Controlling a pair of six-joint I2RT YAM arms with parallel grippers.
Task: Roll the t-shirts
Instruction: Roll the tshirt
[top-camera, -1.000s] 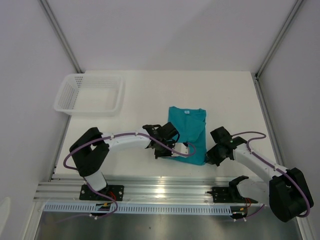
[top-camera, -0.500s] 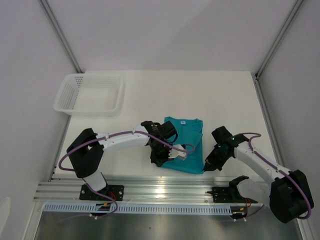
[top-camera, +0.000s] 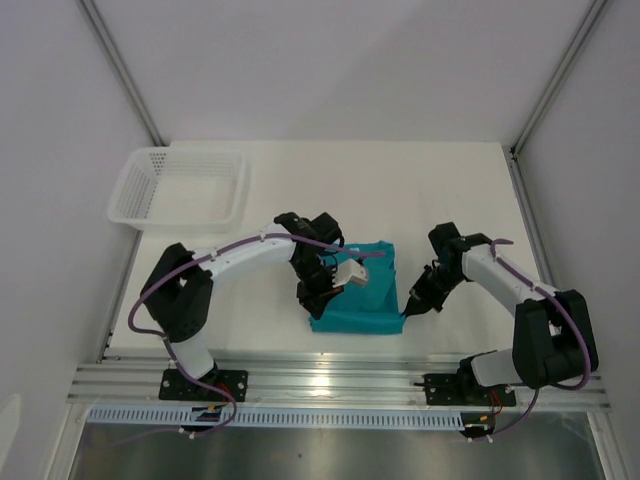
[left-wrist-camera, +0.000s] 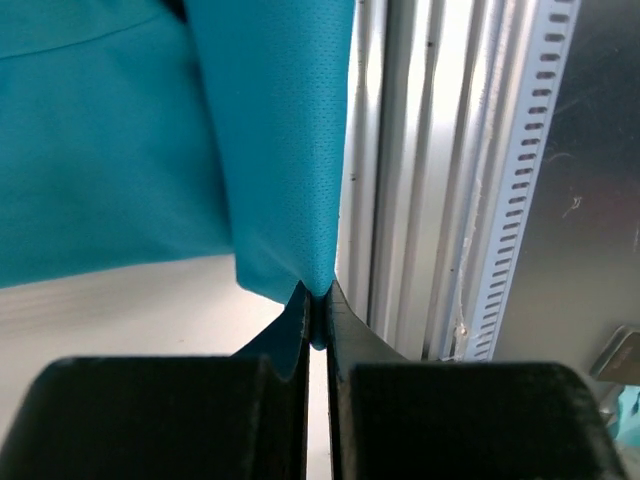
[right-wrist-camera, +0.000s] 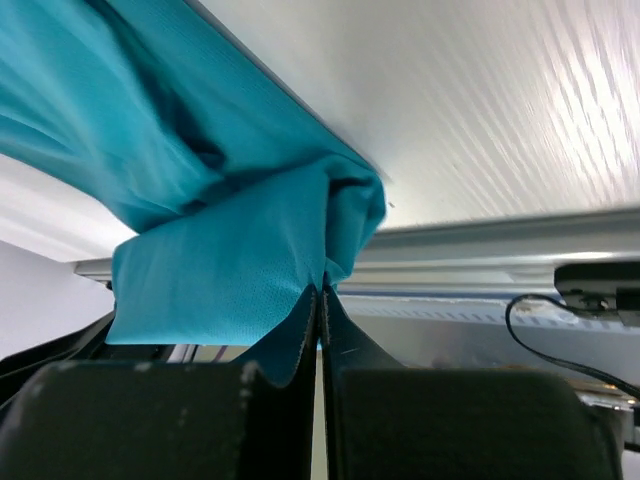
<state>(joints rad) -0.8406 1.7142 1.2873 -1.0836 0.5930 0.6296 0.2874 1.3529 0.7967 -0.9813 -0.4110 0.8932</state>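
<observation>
Teal t-shirt (top-camera: 375, 300) partly folded on the bench (top-camera: 450, 190), right of and nearer than the white basket (top-camera: 243, 190), overhead view shows both arms at its near corners, only wrist views show left jaws and right jaws each pinching fabric

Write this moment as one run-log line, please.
left hand: shut on t-shirt | right hand: shut on t-shirt | t-shirt: folded over, not yet rolled

Teal t-shirt (top-camera: 372, 302), folded narrow, lies near the front edge of the table (top-camera: 450, 200), about mid-width. Near end is lifted and curled back, both corners pinched; cloth is creased.
</observation>
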